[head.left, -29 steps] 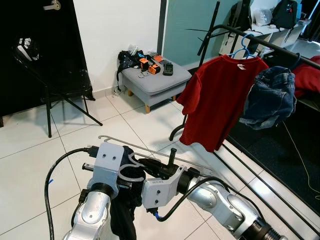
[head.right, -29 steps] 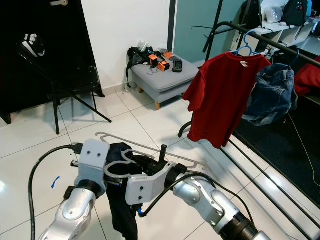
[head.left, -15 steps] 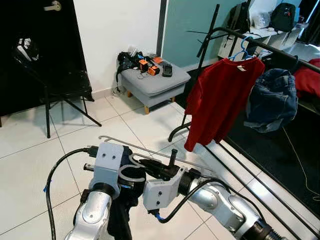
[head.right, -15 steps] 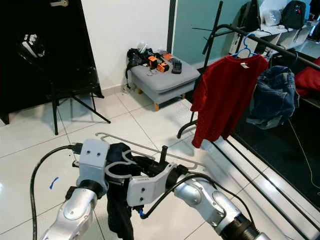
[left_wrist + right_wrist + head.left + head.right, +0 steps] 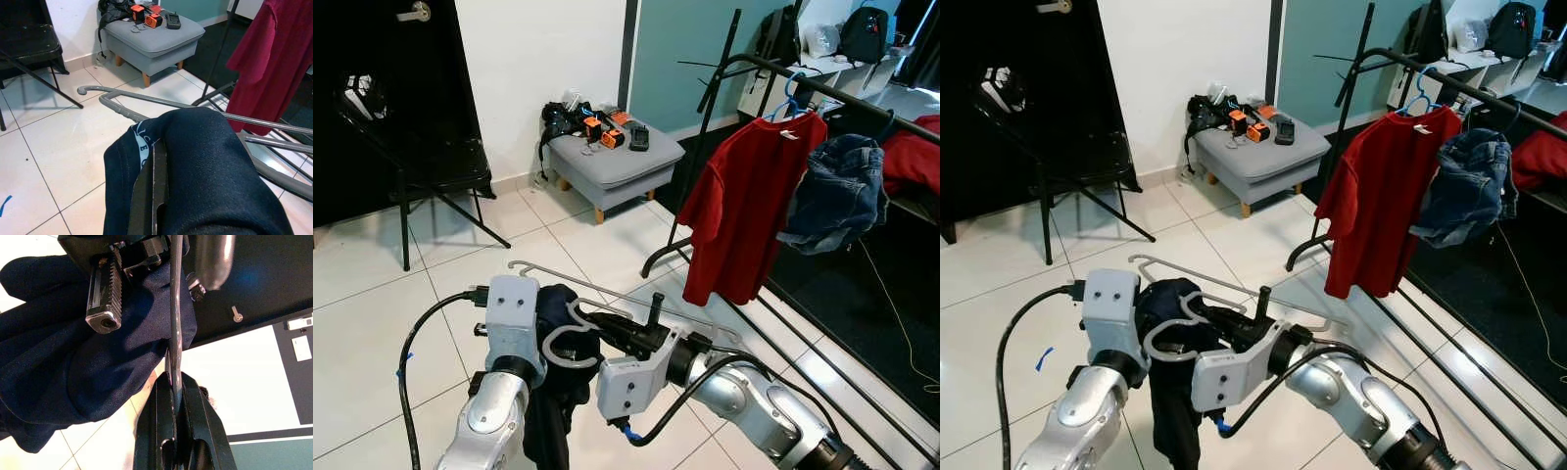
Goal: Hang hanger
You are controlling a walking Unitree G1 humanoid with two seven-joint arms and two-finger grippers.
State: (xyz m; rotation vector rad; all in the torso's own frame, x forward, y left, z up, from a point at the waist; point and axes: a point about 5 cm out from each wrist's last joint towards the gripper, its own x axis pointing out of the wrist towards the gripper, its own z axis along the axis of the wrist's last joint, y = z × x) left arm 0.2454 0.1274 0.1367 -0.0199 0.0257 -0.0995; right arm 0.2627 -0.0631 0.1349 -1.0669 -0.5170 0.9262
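Observation:
A grey wire hanger (image 5: 607,294) is held level above the floor tiles, its hook (image 5: 566,340) curling toward me. My right gripper (image 5: 175,387) is shut on the hanger's wire, and its fingers (image 5: 619,329) reach in from the right. A navy garment (image 5: 558,392) hangs bunched beneath the hanger's hook and droops down. My left gripper (image 5: 152,196) is wrapped in that cloth (image 5: 205,161) and shut on it. One of its toothed fingers (image 5: 102,293) pokes out of the fabric.
A black clothes rack (image 5: 744,64) stands at the right with a red T-shirt (image 5: 744,206) on a blue hanger (image 5: 790,93) and bunched jeans (image 5: 842,191). A grey footstool (image 5: 617,162) with gadgets stands by the wall. A black folding chair (image 5: 421,157) is at the left.
The view has shifted a little. The red T-shirt has swung and turned on the rack. Both grippers keep their hold, and the hanger has barely moved.

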